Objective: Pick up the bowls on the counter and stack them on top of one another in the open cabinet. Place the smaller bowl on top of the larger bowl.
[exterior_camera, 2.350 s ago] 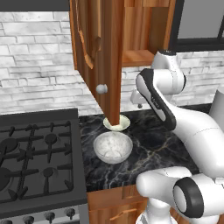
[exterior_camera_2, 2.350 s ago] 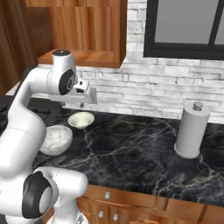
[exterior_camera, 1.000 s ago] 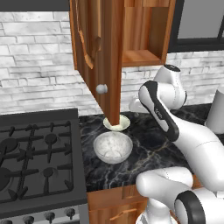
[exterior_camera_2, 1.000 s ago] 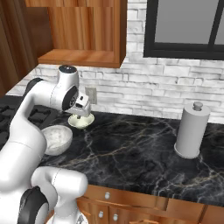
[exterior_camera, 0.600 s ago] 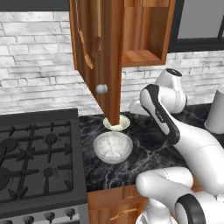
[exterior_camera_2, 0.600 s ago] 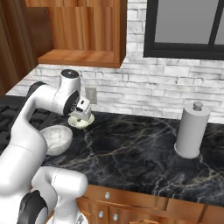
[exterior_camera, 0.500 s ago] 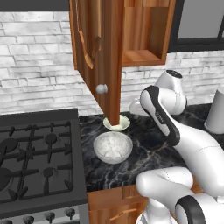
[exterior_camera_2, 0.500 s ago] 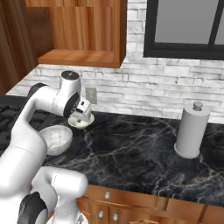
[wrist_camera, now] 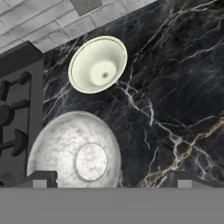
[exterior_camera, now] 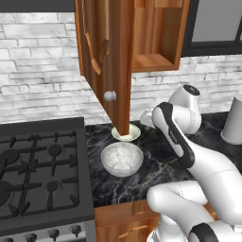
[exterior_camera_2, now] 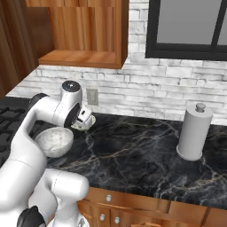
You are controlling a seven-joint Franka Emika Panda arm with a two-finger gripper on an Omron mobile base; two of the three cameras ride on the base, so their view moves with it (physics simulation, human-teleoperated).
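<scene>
Hand view: looked down on black marble with both bowls below the spread finger tips, nothing between them.
Counter (exterior_camera: 156, 160): black veined slab beside the gas stove (exterior_camera: 38, 165); both bowls sat on it near the stove edge, so no bowl had yet been lifted.
Cabinet (exterior_camera: 156, 33): reddish-brown wall unit above the bowls, its panelled door (exterior_camera: 106, 56) swung open with the round silver knob (exterior_camera: 109, 96) facing out; the shelf (exterior_camera_2: 82, 57) appeared bare.
Arm: white Panda arm reached from the base toward the wall, its hand low over the bowls.
Larger bowl (wrist_camera: 74, 151): speckled grey-white, upright, the nearer of the two to the base, just beside the stove and directly under the hand's left finger tip.
Smaller bowl (wrist_camera: 98, 64): cream, upright, close behind the larger bowl toward the brick wall, apart from it.
Gripper (wrist_camera: 109, 177): jaws stood wide apart, holding nothing, hovering above the counter.
Step in hand: approach for the first pick, judged from the empty open jaws above the bowls.
Next move: likely a descent to straddle the smaller bowl's rim, since the larger belongs at the bottom of the stack; the open door hanging just above the bowls would need clearing on the lift.
</scene>
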